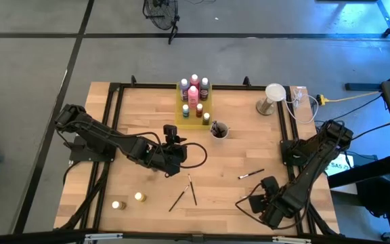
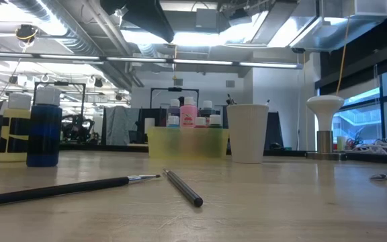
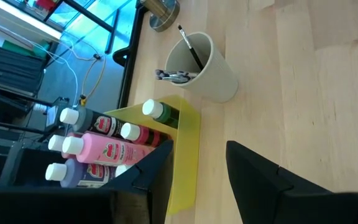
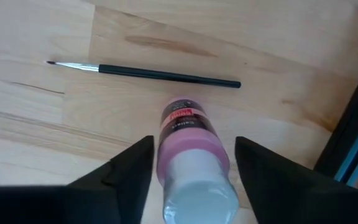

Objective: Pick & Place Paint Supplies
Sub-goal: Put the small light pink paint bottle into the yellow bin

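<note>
Right pincer: near the counter's right front corner, fingers spread either side of a pink bottle with a white cap; whether they touch it cannot be told. One brush lies just beyond that bottle.

Left pincer: mid-counter, fingers apart, holding nothing, facing the yellow tray.

Tray: about seven bottles upright inside, a tall pink one among them.

Cup: just beside the tray, brushes inside.

Loose: two brushes front centre; two bottles front left.
</note>
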